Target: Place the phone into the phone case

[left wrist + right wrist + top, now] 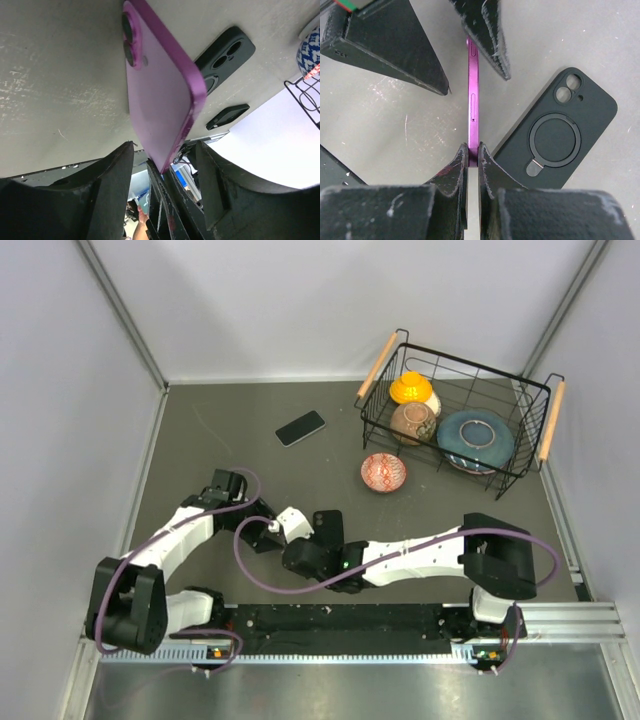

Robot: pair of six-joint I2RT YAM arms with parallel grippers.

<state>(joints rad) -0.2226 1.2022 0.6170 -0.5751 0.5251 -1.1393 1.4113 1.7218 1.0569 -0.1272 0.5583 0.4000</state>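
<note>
My right gripper (473, 156) is shut on the lower end of the purple phone (473, 100) and holds it edge-on above the table. In the left wrist view the phone's purple back (160, 95) with its two camera lenses faces the camera. My left gripper (165, 170) is open, and its fingers (395, 45) straddle the phone's far end without clamping it. The black phone case (557, 130) lies on the table just right of the phone, ring-stand side up. It also shows in the top view (328, 528), beside both grippers.
A second dark phone-like slab (300, 427) lies farther back on the table. A red patterned bowl (383, 472) sits in front of a black wire basket (530, 430) holding a blue plate, a brown bowl and an orange cup at back right.
</note>
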